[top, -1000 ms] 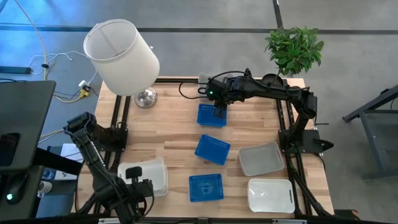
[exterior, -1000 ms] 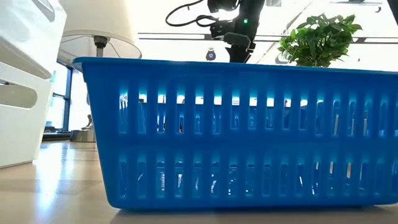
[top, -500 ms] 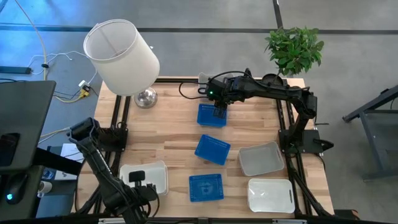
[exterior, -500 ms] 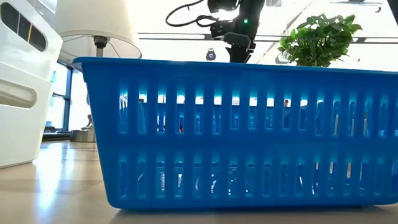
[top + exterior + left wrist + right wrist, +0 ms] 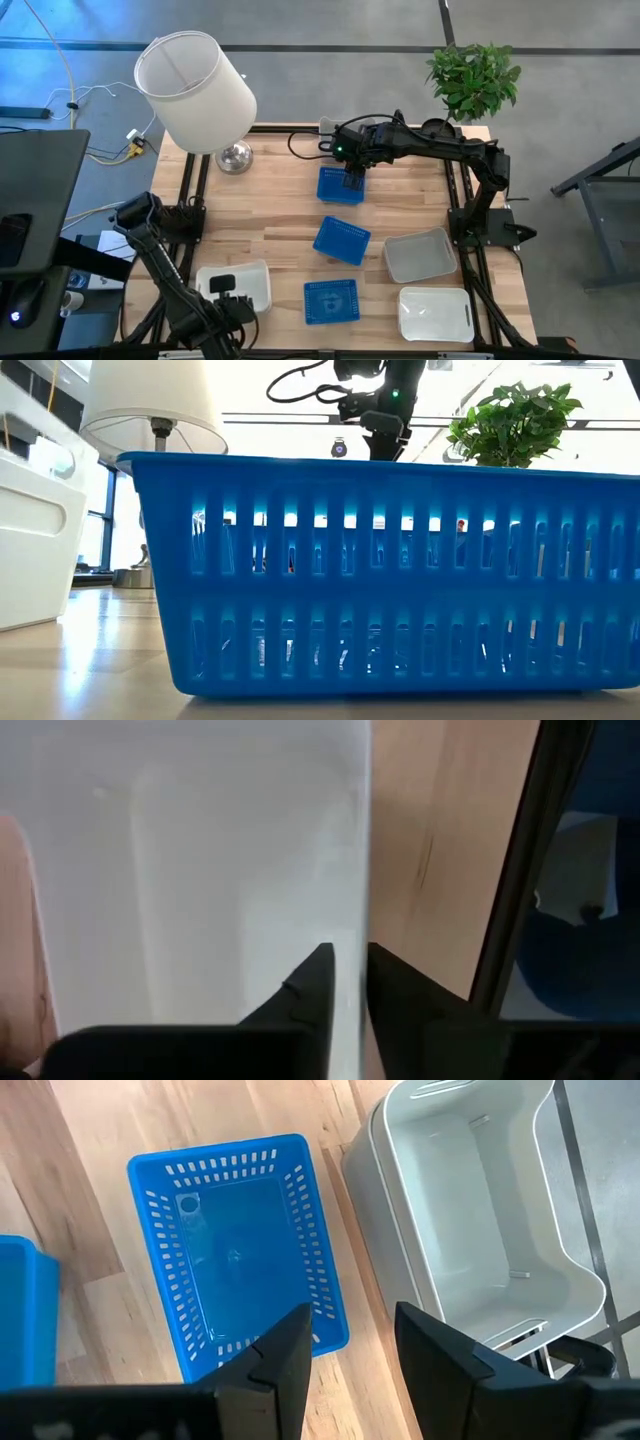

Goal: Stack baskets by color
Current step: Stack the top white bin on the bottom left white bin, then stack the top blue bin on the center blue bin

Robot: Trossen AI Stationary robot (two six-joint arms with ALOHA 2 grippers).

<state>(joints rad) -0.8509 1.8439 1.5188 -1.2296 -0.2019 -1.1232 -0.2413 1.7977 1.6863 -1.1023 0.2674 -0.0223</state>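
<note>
Three blue baskets lie on the wooden table: a far one [image 5: 340,185], a middle one [image 5: 341,240] and a near one [image 5: 330,300], which fills the low view [image 5: 370,570]. Two white baskets are at the near left, the upper one tilted in the lower one, and my left gripper [image 5: 225,298] is shut on the upper one's wall from above. One grey and one white basket [image 5: 420,255] [image 5: 435,313] sit at the near right. My right gripper [image 5: 350,1340] hangs open over the far blue basket, with nothing between its fingers. My left gripper has the rim of one side wall [image 5: 350,955] of the upper white basket between its two fingers, one finger inside the basket and one outside. The wall faces the table's black edge rail [image 5: 510,900]. The fingers point down from above. The basket's bottom [image 5: 25,622] is in the lower white basket.
A lamp with a large white shade [image 5: 195,90] stands at the far left, its foot [image 5: 235,158] on the table. A potted plant [image 5: 473,75] stands at the far right corner. Bare wood lies between the lamp and the white baskets at the near left.
My left gripper has gone down with the white basket. The basket, tilted and raised a second ago, has sunk into the lower white basket and is still tilted. My right arm has kept still.
</note>
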